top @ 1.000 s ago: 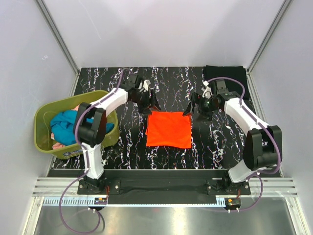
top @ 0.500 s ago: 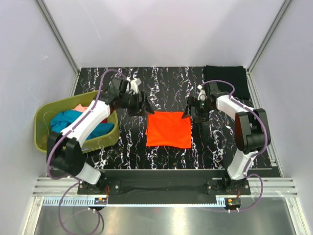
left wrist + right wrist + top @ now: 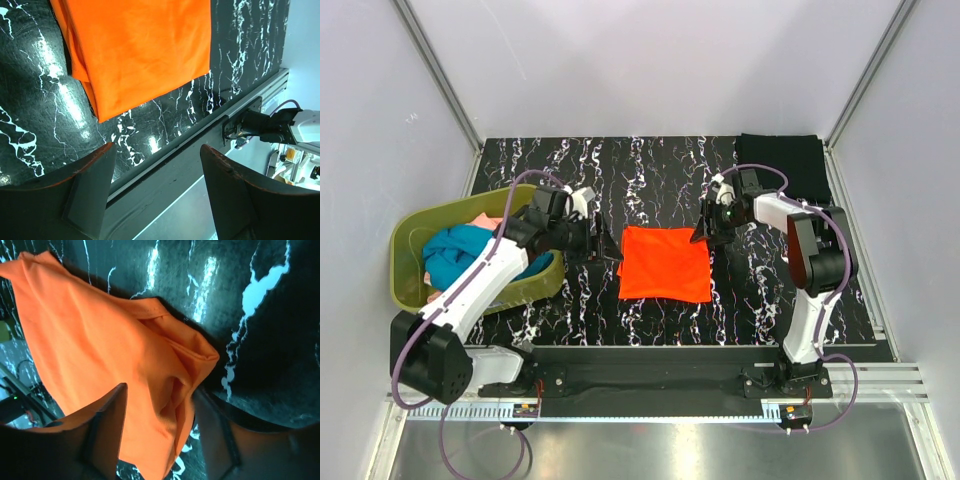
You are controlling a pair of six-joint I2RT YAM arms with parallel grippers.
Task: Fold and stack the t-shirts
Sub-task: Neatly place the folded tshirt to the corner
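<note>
A bright orange t-shirt [image 3: 665, 262] lies folded into a rectangle in the middle of the black marbled table. My left gripper [image 3: 605, 248] is open and empty just off the shirt's left edge; the left wrist view shows the orange shirt [image 3: 140, 50] beyond my empty gripper [image 3: 157, 149]. My right gripper [image 3: 705, 232] is at the shirt's back right corner. In the right wrist view my right gripper [image 3: 160, 390] is open, its jaws standing on either side of a raised fold of the orange cloth [image 3: 100, 350]. A black shirt [image 3: 782, 160] lies folded at the back right.
An olive-green basket [image 3: 408, 292] stands at the left edge, holding a teal shirt [image 3: 455, 255] and a bit of pink cloth [image 3: 485, 217]. The table's front rail [image 3: 210, 117] runs close to the shirt's near edge.
My left gripper has pulled away from the shirt's back left corner, nearer and leftward, and has risen. My right gripper has come down onto the back right corner.
</note>
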